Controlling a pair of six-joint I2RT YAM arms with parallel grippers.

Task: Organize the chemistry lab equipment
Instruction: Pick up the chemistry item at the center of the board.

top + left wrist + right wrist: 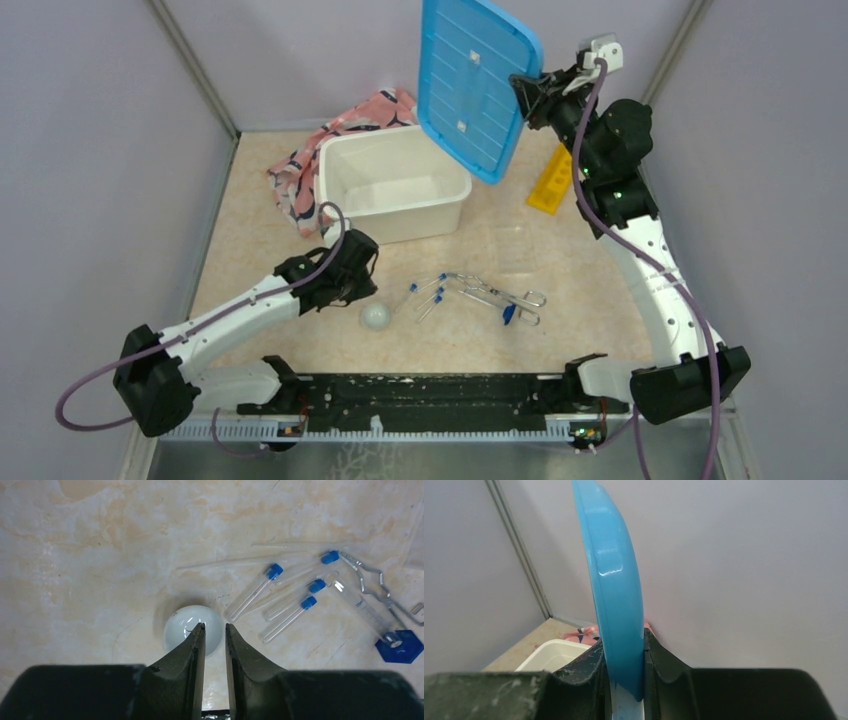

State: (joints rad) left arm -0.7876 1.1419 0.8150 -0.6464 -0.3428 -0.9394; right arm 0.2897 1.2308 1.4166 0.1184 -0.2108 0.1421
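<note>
A small whitish bowl (375,316) lies on the table, with several thin clear tubes with blue caps (430,292) and silver tongs (500,297) to its right. My left gripper (362,295) hovers just above the bowl (180,625), its jaws only a narrow gap apart and empty. The tubes (252,592) and tongs (372,582) also show in the left wrist view. The yellow holed rack (551,180) lies at the back right. My right gripper (525,90) is shut on the edge of the blue lid (475,80), held high and tilted; the lid (616,580) shows edge-on in the right wrist view.
The open white bin (395,190) stands at the back centre, below the raised lid. The pink patterned cloth (345,130) lies behind and left of it. A clear cylinder with a blue hexagonal base (397,647) lies by the tongs. Grey walls close in the table.
</note>
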